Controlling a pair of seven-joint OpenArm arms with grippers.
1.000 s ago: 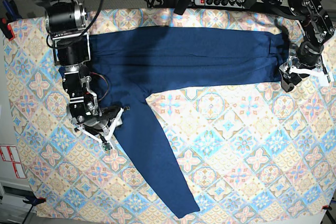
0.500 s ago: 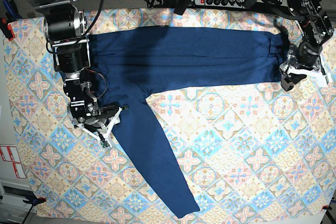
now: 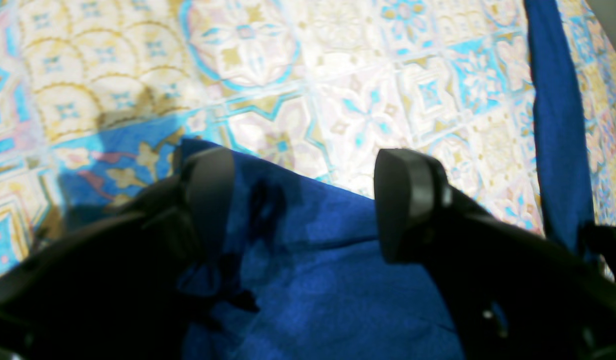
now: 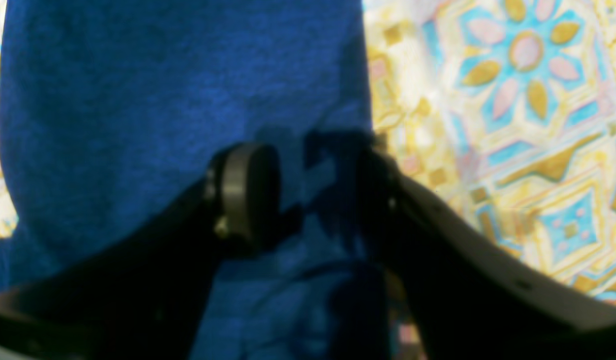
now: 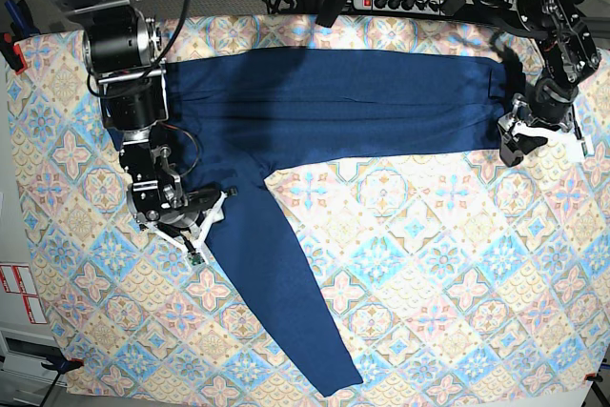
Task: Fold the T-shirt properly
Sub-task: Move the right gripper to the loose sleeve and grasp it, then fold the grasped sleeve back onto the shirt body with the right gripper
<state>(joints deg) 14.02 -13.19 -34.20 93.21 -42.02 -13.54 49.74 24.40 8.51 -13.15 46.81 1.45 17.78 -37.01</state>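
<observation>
The T-shirt (image 5: 334,102) is dark navy and lies as a long folded band across the far half of the table, with one sleeve (image 5: 276,293) running down toward the front edge. In the right wrist view my right gripper (image 4: 313,195) is open, its fingers astride the sleeve's edge over the navy cloth (image 4: 162,90); in the base view this gripper (image 5: 210,226) sits at the sleeve's upper left side. My left gripper (image 3: 308,200) stands part open over the shirt's end (image 3: 313,280), which lies flat between the fingers. In the base view the left gripper (image 5: 515,148) is at the band's right end.
A pastel tile-patterned tablecloth (image 5: 429,264) covers the whole table. A power strip and cables (image 5: 400,2) lie beyond the far edge. Red clamps (image 5: 11,50) hold the cloth at the left edge. The arm bases stand at the far left and far right corners.
My right gripper has shifted slightly up along the sleeve and its jaws have spread wider. My left gripper has edged a little left onto the shirt's end, still open.
</observation>
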